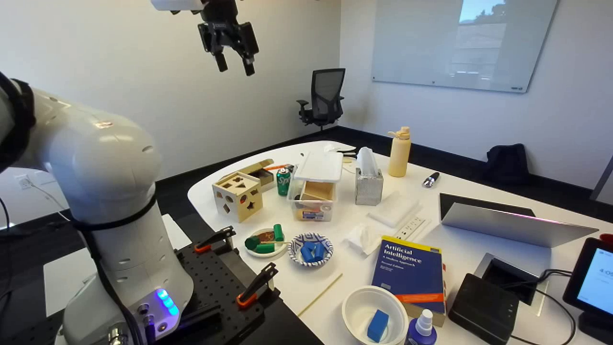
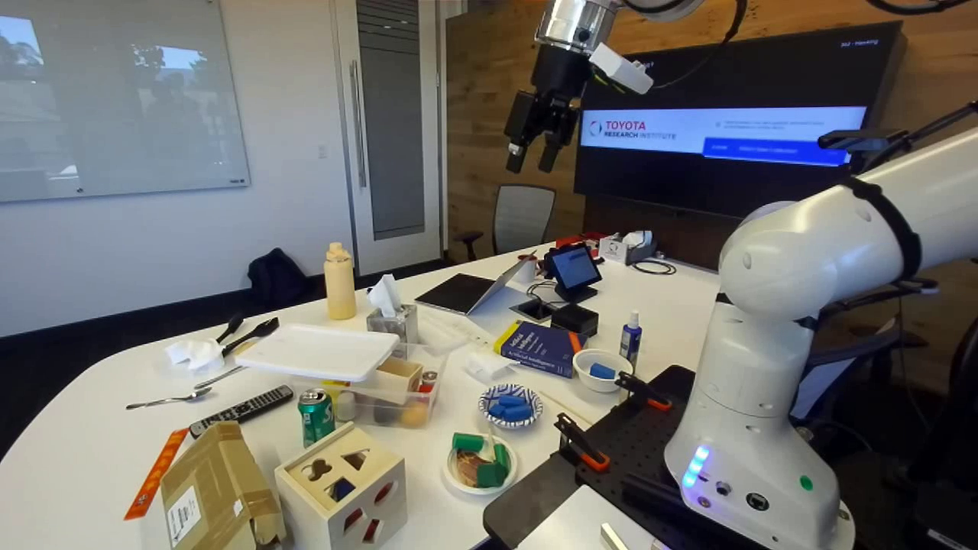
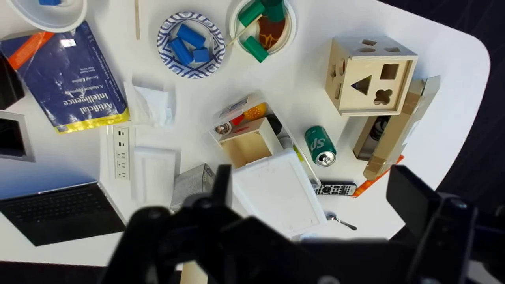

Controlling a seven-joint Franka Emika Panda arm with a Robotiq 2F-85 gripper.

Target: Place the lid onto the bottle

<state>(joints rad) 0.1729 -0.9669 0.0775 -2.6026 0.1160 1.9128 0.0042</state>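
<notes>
In an exterior view: the gripper point(image 1: 235, 68) is hanging high above the table point(image 1: 275, 213), jaws standing apart with nothing between them. The yellow bottle point(image 1: 399, 155) is standing near the far edge, opposite the robot point(image 1: 110, 179), away from the rounded corner. Its long axis is running vertical, capped end up; the cap point(image 1: 405, 132) appears to be sitting on top, its loop point(image 1: 392, 133) pointing roughly toward the rounded end. Tightness: cannot tell. No loose bottle lid is showing, so placing is probably done. Main risk: a sideways bump would be catching a tall, narrow body high up and tipping it over the far edge.

In an exterior view: a tissue box point(image 2: 393, 327) is standing near the bottle, on the robot's side. A low approach could be shoving it into the bottle. A spray bottle point(image 2: 630, 341) is standing toward the near edge; confusing targets is possible.

Wrist view: the fingers point(image 3: 410, 197) are standing wide apart. A bin lid point(image 3: 278, 193) is lying slantwise on a clear bin point(image 3: 236, 107); mistaking it for the task's lid would be misdirecting the grasp. The gripper is blocking much of the far edge here, so aligning by this camera would be suffering.
</notes>
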